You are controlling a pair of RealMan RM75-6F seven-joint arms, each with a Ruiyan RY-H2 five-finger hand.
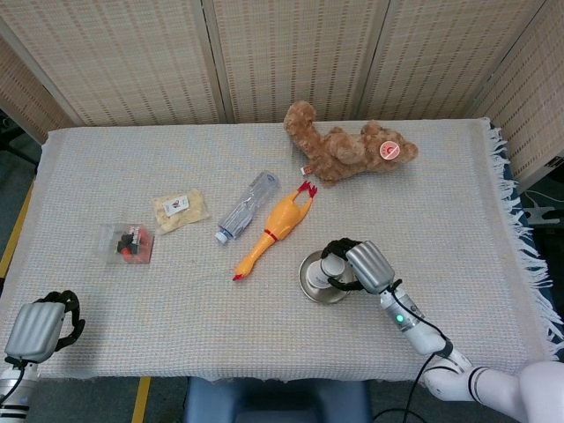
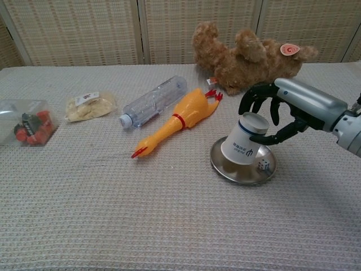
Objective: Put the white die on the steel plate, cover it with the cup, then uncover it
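A white paper cup [image 2: 243, 144] is upside down and tilted over the steel plate [image 2: 231, 169], gripped from the right by my right hand [image 2: 271, 113]. Its rim hangs just above the plate, to the left of the white die [image 2: 263, 165], which lies uncovered on the plate's right side. In the head view the right hand [image 1: 361, 263] hides most of the cup [image 1: 331, 267] over the plate [image 1: 310, 280]; the die is hidden there. My left hand [image 1: 40, 326] hangs off the table's front left corner, fingers curled in, holding nothing.
A yellow rubber chicken [image 2: 177, 120] and a clear plastic bottle [image 2: 153, 101] lie left of the plate. A brown teddy bear [image 2: 242, 53] lies behind it. A snack bag [image 2: 88, 105] and a clear box of red pieces [image 2: 27, 124] sit at the far left.
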